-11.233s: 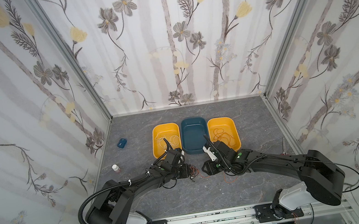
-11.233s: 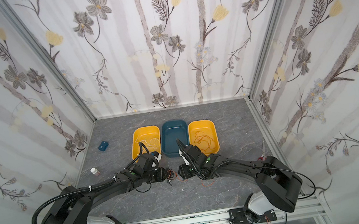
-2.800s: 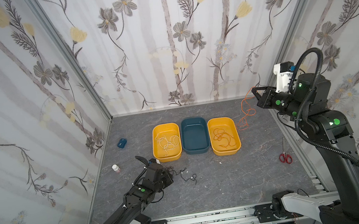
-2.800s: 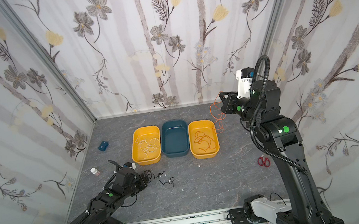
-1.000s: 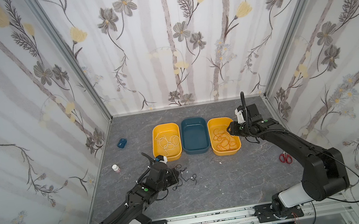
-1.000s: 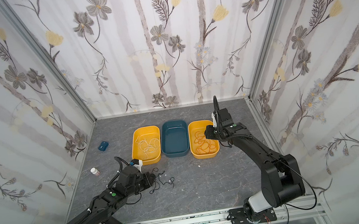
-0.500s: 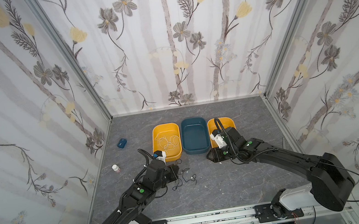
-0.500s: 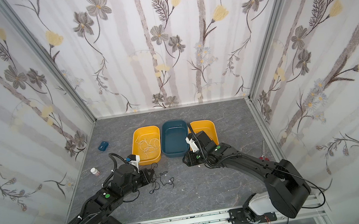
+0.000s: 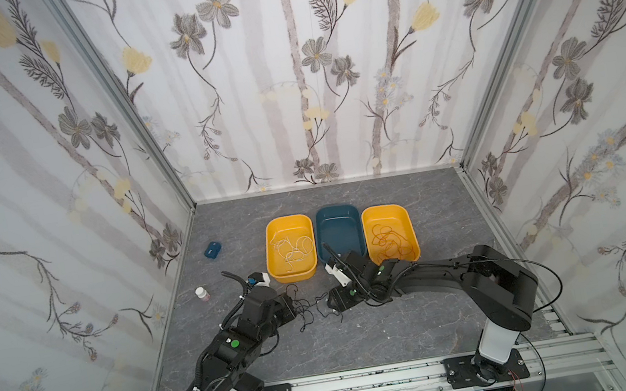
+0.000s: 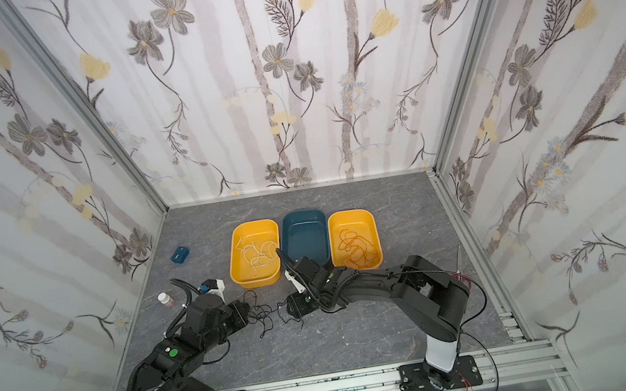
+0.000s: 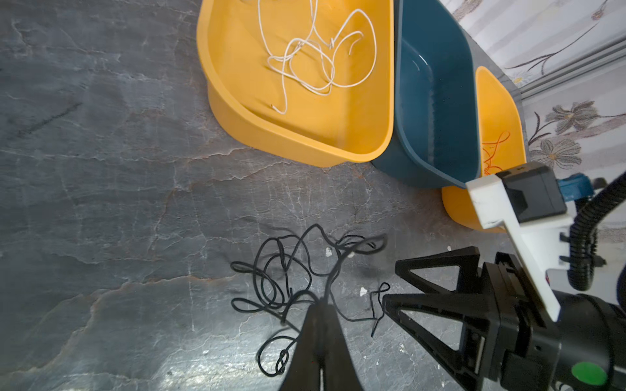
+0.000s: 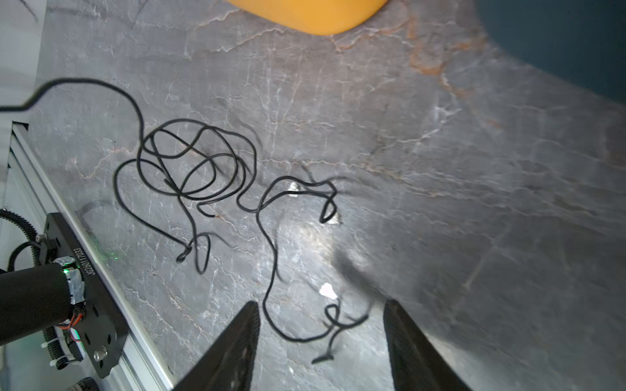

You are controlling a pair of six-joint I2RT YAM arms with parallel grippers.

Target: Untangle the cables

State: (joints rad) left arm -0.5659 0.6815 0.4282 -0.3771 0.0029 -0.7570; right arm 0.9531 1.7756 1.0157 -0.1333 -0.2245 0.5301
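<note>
The grey table (image 9: 366,335) is carrying three trays in a row towards the back: the left yellow tray (image 9: 294,277), the blue tray (image 9: 337,214) and the right yellow tray (image 9: 387,208), all sitting side by side and touching.

In front of them the two arms are reaching in low from opposite sides. The left gripper (image 9: 293,311) is clenched, and in the left wrist view its closed tips (image 11: 320,304) are pinching a strand of the black cable (image 11: 281,267). The right gripper (image 9: 331,301) is standing released, with its jaws apart. In the right wrist view they are straddling the cable's knotted tail end without pinching it.

The black cable is lying on the bare table between the two grippers in both top views (image 10: 264,315). It is thin and matte, and it is stretching roughly left to right. Its loops are bunching near the left gripper, and its loose tail is running towards the right gripper.

The white cable (image 9: 292,248) is curling in loose loops inside the left yellow tray. The orange cable (image 9: 389,242) is coiling in a denser heap inside the right yellow tray.
</note>
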